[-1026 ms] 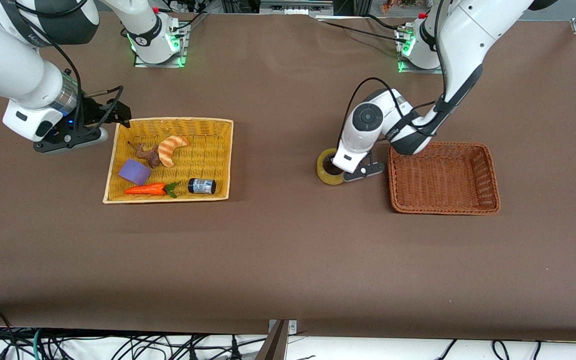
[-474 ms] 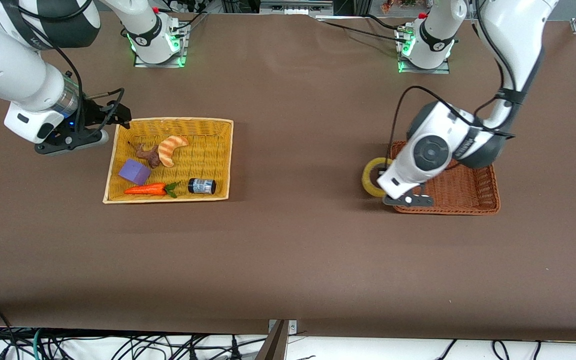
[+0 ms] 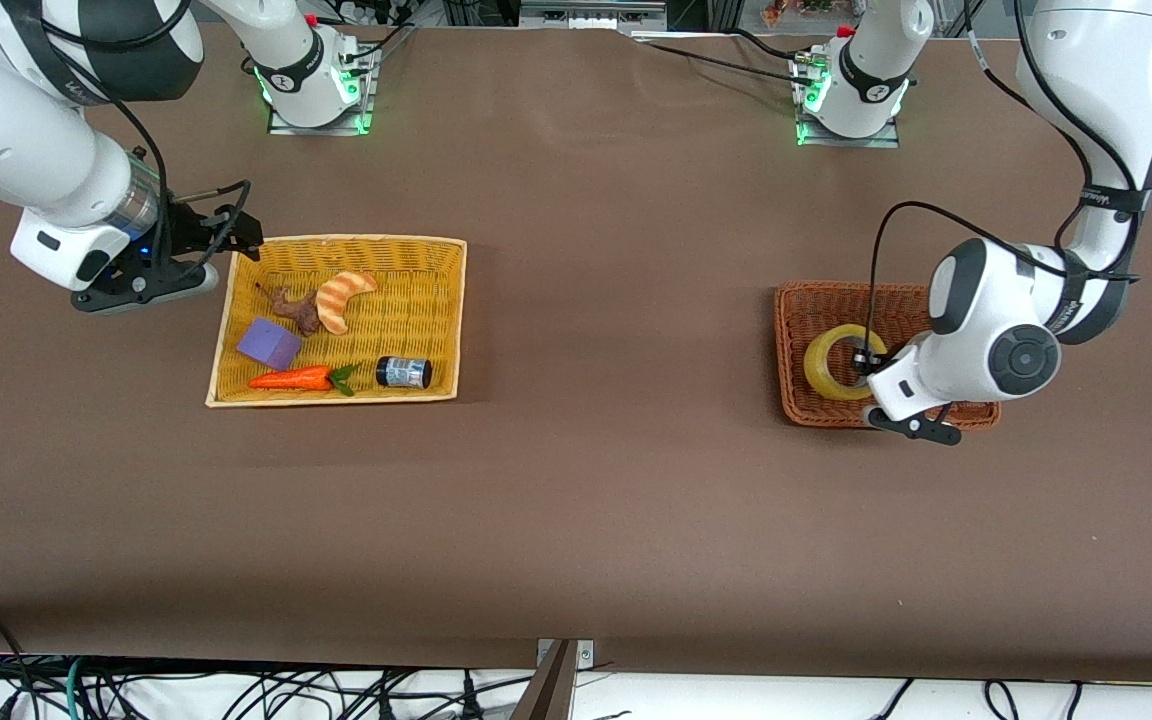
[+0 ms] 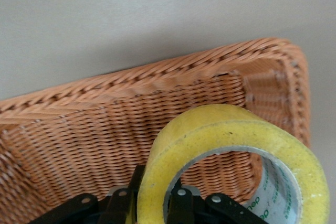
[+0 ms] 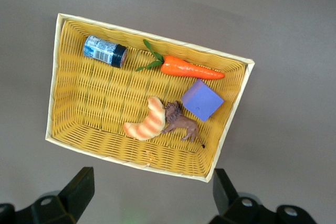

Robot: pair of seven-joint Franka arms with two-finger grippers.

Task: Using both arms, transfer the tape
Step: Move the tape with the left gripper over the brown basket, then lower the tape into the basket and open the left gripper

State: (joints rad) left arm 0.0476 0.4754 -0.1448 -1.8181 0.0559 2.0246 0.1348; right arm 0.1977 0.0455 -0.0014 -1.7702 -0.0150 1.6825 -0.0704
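Observation:
The tape point(image 3: 839, 362), a yellowish ring with a pale core, is held in my left gripper point(image 3: 870, 372) over the inside of the brown wicker basket point(image 3: 782, 340), at the part toward the right arm's end. In the left wrist view my left gripper point(image 4: 156, 195) has one finger inside the tape's point(image 4: 226, 124) hole and one outside, shut on its wall, with the basket's weave point(image 4: 105, 129) just below. My right gripper point(image 3: 226, 232) is open and empty, over the table beside the yellow basket point(image 3: 336, 240). Its wrist view shows the open gripper point(image 5: 152, 187) beside that basket point(image 5: 142, 165).
The yellow basket holds a croissant point(image 3: 344, 295), a brown toy animal point(image 3: 296, 308), a purple block point(image 3: 270, 344), a carrot point(image 3: 294, 379) and a small black jar point(image 3: 403, 372). Brown table point(image 3: 576, 500) surrounds both baskets.
My left gripper has carried the tape from the table's middle, toward the left arm's end, to over the brown basket. The right arm has hardly moved.

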